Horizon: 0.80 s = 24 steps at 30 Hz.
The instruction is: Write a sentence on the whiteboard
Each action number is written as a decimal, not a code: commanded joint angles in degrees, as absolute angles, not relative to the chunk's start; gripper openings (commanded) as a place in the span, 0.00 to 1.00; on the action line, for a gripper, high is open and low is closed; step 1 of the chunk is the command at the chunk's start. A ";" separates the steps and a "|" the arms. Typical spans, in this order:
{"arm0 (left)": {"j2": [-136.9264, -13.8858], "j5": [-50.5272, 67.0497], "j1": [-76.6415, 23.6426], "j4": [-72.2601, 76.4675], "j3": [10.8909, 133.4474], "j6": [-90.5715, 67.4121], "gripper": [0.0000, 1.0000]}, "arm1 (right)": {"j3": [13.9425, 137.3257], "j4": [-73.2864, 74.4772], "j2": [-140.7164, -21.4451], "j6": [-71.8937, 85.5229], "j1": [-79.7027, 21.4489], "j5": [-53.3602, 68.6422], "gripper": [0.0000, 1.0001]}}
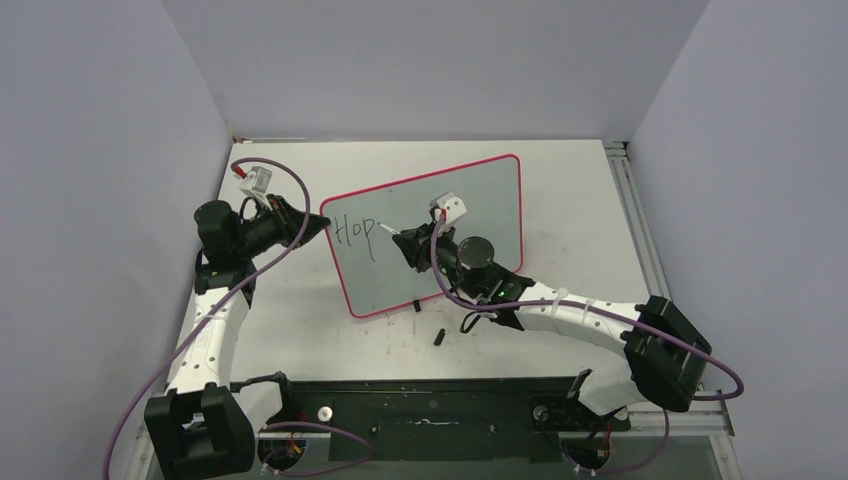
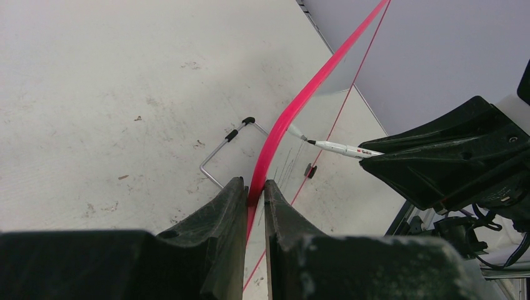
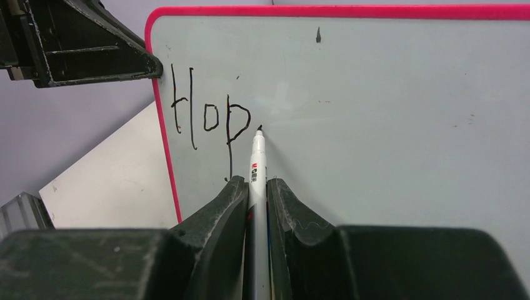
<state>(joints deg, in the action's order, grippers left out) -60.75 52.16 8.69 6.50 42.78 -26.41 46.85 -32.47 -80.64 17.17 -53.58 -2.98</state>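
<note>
The black handwritten marker lettering [image 3: 209, 115] is being laid down near the upper left corner of the large rounded-corner whiteboard [image 1: 480, 200], a board with a pale grey glossy face and a red-pink rim. Only "Hop" is being shown, so the first word is judged to be under way and most of the sentence is not yet done. The board is being propped at a tilt near the middle of the white surface [image 1: 580, 200], turned so that its left edge is facing the left arm. A thin wire stand [image 2: 228, 147] with black tips is being shown behind it in the left wrist view.

The tip of the slim white marker pen [image 3: 256, 162] is being held just right of the "p", at or very near the board face; contact cannot be confirmed. The next move is judged to call for the "e": a small looped stroke beside the "p", under light, even pressure, with the line being carried rightward at the same height.

The right end effector [image 3: 255, 187] is being pressed together on the pen barrel, the pen pointing forward between its fingers. The right arm is being stretched from the near right corner across the board's lower edge. The left end effector [image 2: 255, 187] is being closed on the red-pink rim at the board's left edge, pinching it, with the left arm being reached along the left edge of the surface.
</note>
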 commanded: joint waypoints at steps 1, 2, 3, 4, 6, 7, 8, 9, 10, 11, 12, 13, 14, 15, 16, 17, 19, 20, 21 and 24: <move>-59.94 52.91 8.51 7.73 44.38 -26.45 0.12 | 47.07 -34.34 -81.00 17.58 -53.00 -2.56 0.05; -59.90 52.91 8.50 7.73 44.31 -26.41 0.12 | 47.03 -34.22 -80.80 17.58 -52.98 -2.86 0.05; -59.94 52.91 8.46 7.73 44.35 -26.39 0.12 | 46.95 -34.07 -80.70 17.58 -53.00 -3.15 0.05; -59.94 52.82 8.52 7.73 44.31 -26.37 0.12 | 46.81 -33.79 -80.47 17.52 -52.95 -3.35 0.05; -59.94 52.86 8.51 7.73 44.35 -26.36 0.12 | 46.48 -33.39 -79.97 17.47 -53.00 -3.78 0.05; -59.94 52.84 8.52 7.73 44.38 -26.37 0.12 | 46.23 -33.13 -79.72 17.40 -52.99 -3.97 0.05; -59.94 52.90 8.51 7.73 44.38 -26.37 0.12 | 46.01 -32.96 -79.42 17.40 -53.00 -4.22 0.05; -59.88 52.90 8.51 7.73 44.38 -26.37 0.12 | 45.71 -32.77 -79.13 17.40 -53.00 -4.46 0.05; -59.86 52.91 8.51 7.73 44.38 -26.32 0.12 | 45.46 -32.58 -78.89 17.36 -53.00 -4.79 0.05; -59.88 52.84 8.48 7.73 44.38 -26.36 0.12 | 45.26 -32.46 -78.62 17.32 -52.95 -5.04 0.05; -59.88 52.90 8.51 7.73 44.34 -26.37 0.12 | 45.06 -32.30 -78.39 17.30 -52.99 -5.35 0.05; -59.86 52.91 8.46 7.73 44.38 -26.37 0.12 | 45.01 -32.16 -78.28 17.27 -52.94 -5.67 0.05; -59.85 52.89 8.46 7.73 44.33 -26.37 0.12 | 45.00 -32.05 -78.07 17.11 -52.98 -5.95 0.05; -59.85 52.85 8.45 7.75 44.31 -26.37 0.12 | 45.00 -32.00 -77.96 16.97 -52.97 -6.25 0.05; -59.85 52.86 8.52 7.74 44.37 -26.36 0.12 | 45.08 -32.01 -77.89 16.83 -52.86 -6.55 0.05; -59.85 52.87 8.47 7.73 44.38 -26.37 0.12 | 45.16 -32.02 -77.74 16.79 -52.86 -6.75 0.05; -59.85 52.83 8.52 7.73 44.38 -26.37 0.12 | 45.38 -32.23 -77.70 16.71 -52.78 -7.21 0.05; -59.85 52.80 8.53 7.73 44.37 -26.37 0.12 | 45.36 -32.36 -77.58 16.66 -52.72 -7.38 0.05; -59.85 52.82 8.47 7.73 44.38 -26.36 0.12 | 45.43 -32.50 -77.54 16.62 -52.54 -7.42 0.05; -59.85 52.82 8.50 7.73 44.37 -26.37 0.12 | 45.74 -32.88 -77.20 16.31 -52.30 -7.63 0.05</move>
<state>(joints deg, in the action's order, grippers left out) -60.75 52.10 8.69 6.50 42.78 -26.39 45.52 -31.64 -79.68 17.15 -53.54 -4.29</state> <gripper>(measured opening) 0.125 0.158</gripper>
